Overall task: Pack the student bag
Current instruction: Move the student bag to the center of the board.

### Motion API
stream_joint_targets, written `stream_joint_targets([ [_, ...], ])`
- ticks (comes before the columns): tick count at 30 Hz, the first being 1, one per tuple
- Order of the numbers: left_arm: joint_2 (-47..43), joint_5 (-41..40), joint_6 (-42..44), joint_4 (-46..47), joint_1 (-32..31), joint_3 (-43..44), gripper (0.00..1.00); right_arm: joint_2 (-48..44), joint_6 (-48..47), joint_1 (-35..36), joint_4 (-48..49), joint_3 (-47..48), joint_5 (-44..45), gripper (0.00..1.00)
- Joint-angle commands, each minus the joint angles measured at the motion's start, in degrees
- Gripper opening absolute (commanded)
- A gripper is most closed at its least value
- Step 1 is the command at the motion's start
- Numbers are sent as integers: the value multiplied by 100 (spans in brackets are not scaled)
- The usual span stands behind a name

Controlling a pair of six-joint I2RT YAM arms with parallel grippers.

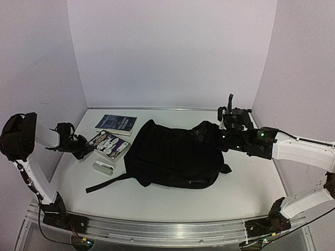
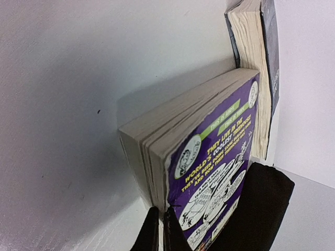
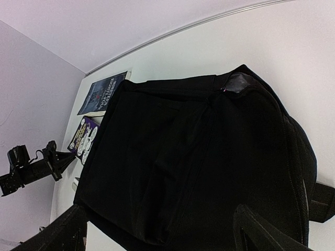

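The black student bag [image 1: 172,157] lies flat mid-table, with a strap trailing to the front left. It fills the right wrist view [image 3: 199,157]. My right gripper [image 1: 210,137] hovers over the bag's right end; its fingers [image 3: 261,232] are spread wide in the air above it, gripping nothing. A purple cartoon book [image 1: 110,145] lies left of the bag. My left gripper [image 1: 84,147] is at its left corner. In the left wrist view the fingers [image 2: 152,232] are pinched together on the near corner of the purple book [image 2: 209,172], at the cover edge.
A dark blue book [image 1: 116,124] lies behind the purple one and shows in the left wrist view [image 2: 261,63]. A small white oblong object [image 1: 103,167] sits in front of the purple book. White walls enclose the table on three sides.
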Motion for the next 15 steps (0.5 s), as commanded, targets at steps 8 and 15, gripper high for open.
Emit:
stream_joint_targets([
  [8, -154, 922, 804, 673, -39, -353, 0, 241, -373, 478, 24, 560, 152, 91],
  [15, -500, 1087, 1654, -51, -449, -317, 0, 1829, -972, 1184, -128, 2003, 233, 90],
])
